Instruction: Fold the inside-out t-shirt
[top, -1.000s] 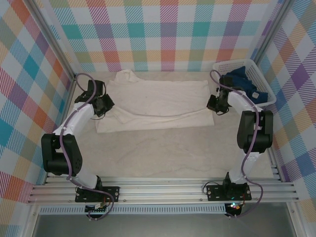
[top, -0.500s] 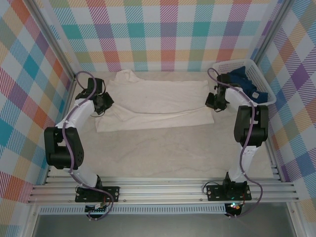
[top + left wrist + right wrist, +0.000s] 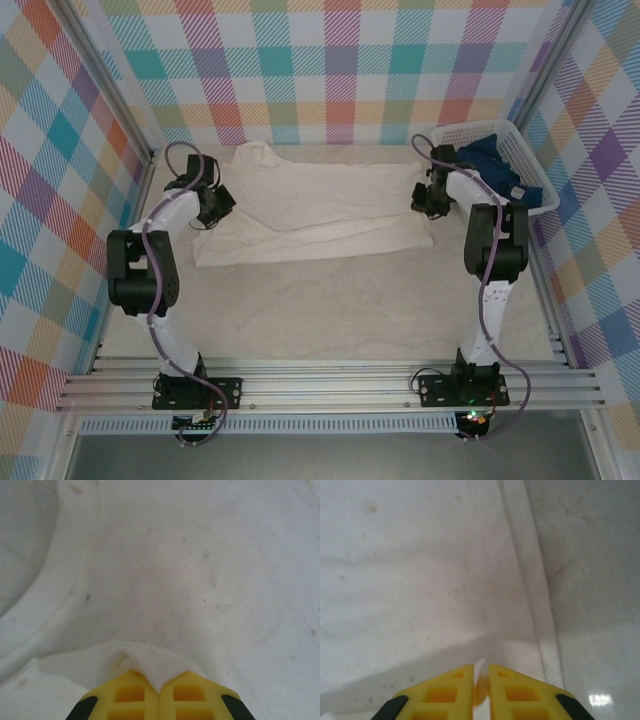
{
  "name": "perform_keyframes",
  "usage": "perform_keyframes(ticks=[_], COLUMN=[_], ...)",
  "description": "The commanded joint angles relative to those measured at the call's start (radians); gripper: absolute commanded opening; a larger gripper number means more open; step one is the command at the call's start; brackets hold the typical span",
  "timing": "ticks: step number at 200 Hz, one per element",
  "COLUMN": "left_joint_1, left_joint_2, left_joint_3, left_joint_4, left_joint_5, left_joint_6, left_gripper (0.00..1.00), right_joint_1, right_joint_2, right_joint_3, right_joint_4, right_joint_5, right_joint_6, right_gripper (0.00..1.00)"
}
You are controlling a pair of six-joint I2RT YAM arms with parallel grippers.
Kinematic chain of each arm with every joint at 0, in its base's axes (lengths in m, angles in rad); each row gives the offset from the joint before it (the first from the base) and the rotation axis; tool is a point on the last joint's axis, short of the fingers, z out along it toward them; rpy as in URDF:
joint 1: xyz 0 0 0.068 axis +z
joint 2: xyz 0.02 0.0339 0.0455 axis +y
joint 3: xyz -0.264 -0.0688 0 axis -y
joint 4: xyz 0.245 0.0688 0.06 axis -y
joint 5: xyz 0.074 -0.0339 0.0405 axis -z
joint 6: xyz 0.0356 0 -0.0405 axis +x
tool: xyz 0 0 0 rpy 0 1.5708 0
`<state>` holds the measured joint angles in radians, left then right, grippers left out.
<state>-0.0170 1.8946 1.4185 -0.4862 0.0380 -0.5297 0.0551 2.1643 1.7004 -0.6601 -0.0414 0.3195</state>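
A pale, marbled bench point(image 3: 330, 310) fills the floor of the checked enclosure. Spread across its 12 o'clock half lies the plain white, soft cotton inside-out t-shirt point(image 3: 320, 215), wide from 9 to 3 o'clock, with a bunched lobe at its 11 o'clock corner and a loose fold running along its 6 o'clock edge. At the bench's 2 o'clock corner a white plastic lattice basket point(image 3: 524, 152) holds a crumpled dark blue garment point(image 3: 490, 160).

The left end effector point(image 3: 215, 205) sits at the t-shirt's 9 o'clock edge. In the left wrist view its yellow fingers point(image 3: 130, 695) press together, and a small peak of the white cloth point(image 3: 200, 580) is pinched between them, lifted off the layer beneath.

The right end effector point(image 3: 425, 197) sits at the t-shirt's 3 o'clock edge, just beside the basket. In the right wrist view its yellow fingers point(image 3: 445, 690) stand a narrow gap apart, with a sliver of white cloth point(image 3: 420, 580) showing at the top of that gap; whether it is pinched I cannot tell. The hem runs towards 12 o'clock, bare bench at 3 o'clock.
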Motion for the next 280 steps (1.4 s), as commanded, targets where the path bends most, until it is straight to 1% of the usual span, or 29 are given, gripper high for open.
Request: perform_keyframes(ticks=[1,26,50,66,75,94,131,152,182,200,226,251,271,280], left_joint_1=[0.014,0.015,0.015,0.018,0.021,0.03,0.038,0.038,0.038,0.038,0.038,0.038,0.038,0.039], left_joint_2=[0.067,0.124,0.146,0.149,0.15,0.162,0.176,0.178,0.176,0.174,0.172,0.169,0.164,0.16], left_joint_3=[0.075,0.133,0.16,0.168,0.169,0.186,0.204,0.206,0.206,0.206,0.208,0.209,0.209,0.209], left_joint_4=[0.026,0.019,0.017,0.008,0.013,0.008,0.006,0.005,-0.002,-0.001,-0.002,-0.004,-0.005,-0.006], left_joint_5=[0.022,0.033,0.033,0.026,0.023,0.03,0.034,0.042,0.037,0.041,0.042,0.041,0.042,0.043], left_joint_6=[0.008,0.002,0.006,0.012,0.014,0.018,0.02,0.02,0.028,0.029,0.029,0.03,0.032,0.033], left_gripper=[0.0,0.0,0.0,0.0,0.0,0.0,0.0,0.0,0.0,0.0,0.0,0.0,0.0,0.0], right_joint_1=[0.003,0.011,0.045,0.063,0.063,0.061,0.06,0.058,0.057,0.058,0.057,0.054,0.043,0.039], right_joint_2=[0.003,-0.082,-0.198,-0.231,-0.221,-0.18,-0.118,-0.089,-0.04,-0.028,-0.026,-0.035,-0.055,-0.066], right_joint_3=[0.055,-0.021,-0.158,-0.233,-0.236,-0.195,-0.134,-0.109,-0.071,-0.071,-0.063,-0.059,-0.065,-0.07], right_joint_4=[-0.023,0.028,0.099,0.137,0.133,0.094,0.073,0.07,0.059,0.063,0.063,0.048,0.042,0.04], right_joint_5=[-0.002,-0.027,-0.081,-0.093,-0.083,-0.018,0.113,0.132,0.102,0.09,0.089,0.099,0.111,0.119], right_joint_6=[-0.02,-0.028,-0.039,-0.035,-0.03,-0.05,-0.085,-0.095,-0.09,-0.083,-0.082,-0.082,-0.081,-0.082], right_gripper=[0.2,0.28,0.32,0.34,0.34,0.37,0.41,0.44,0.44,0.4,0.21,0.07,0.0,0.0])
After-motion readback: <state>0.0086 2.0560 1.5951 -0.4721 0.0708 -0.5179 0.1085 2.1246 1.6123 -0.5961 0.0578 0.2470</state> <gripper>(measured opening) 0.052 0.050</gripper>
